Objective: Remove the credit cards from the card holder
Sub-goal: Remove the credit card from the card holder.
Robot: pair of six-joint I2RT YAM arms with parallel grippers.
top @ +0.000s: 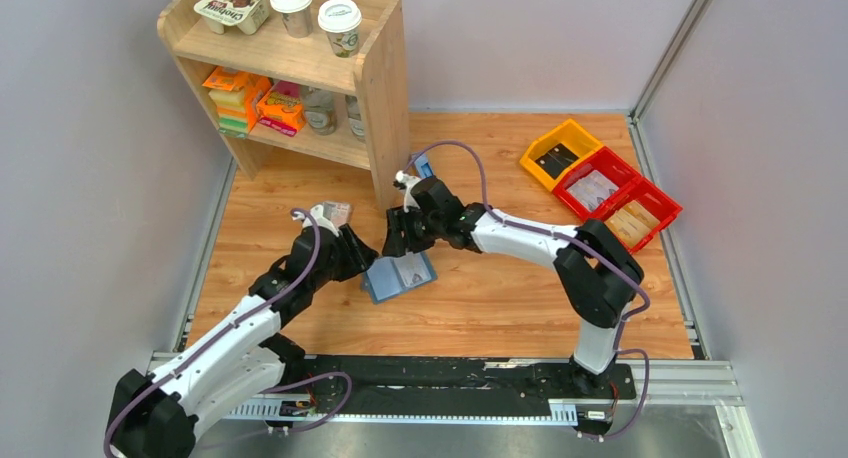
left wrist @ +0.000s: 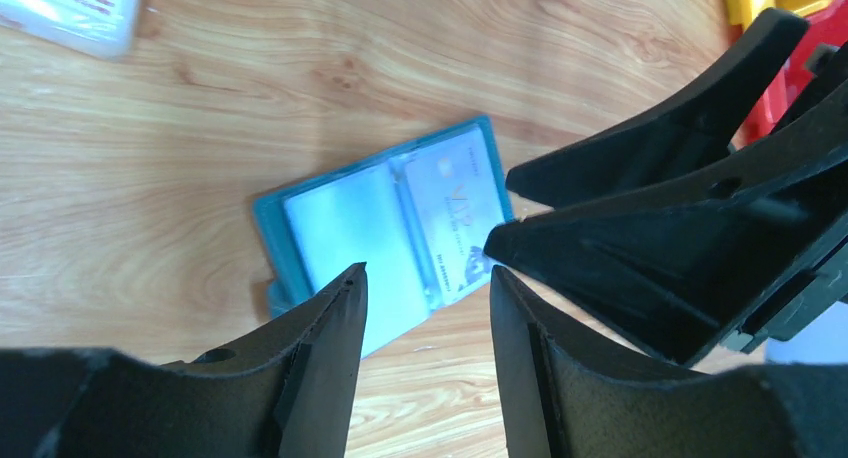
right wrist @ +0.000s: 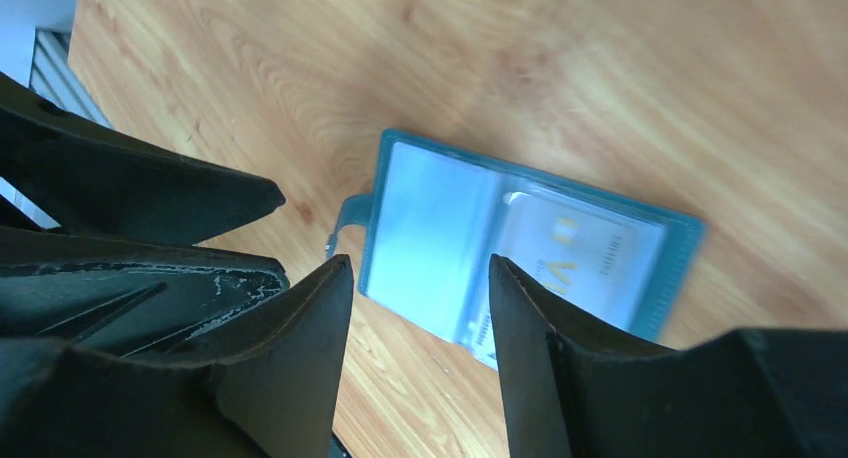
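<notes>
The teal-blue card holder lies open and flat on the wooden table, its pale inner pockets facing up. A pale credit card with gold lettering sits in one pocket. My left gripper hovers at the holder's left edge, open, with only the holder's pocket panel and bare table showing between its fingers. My right gripper hangs over the holder's far edge, also open and holding nothing. The two grippers' fingertips stand close together above the card holder.
A wooden shelf with cups and snack packs stands at the back left. Yellow and red bins sit at the right. A flat patterned pack lies by my left wrist, and a small blue box lies beside the shelf.
</notes>
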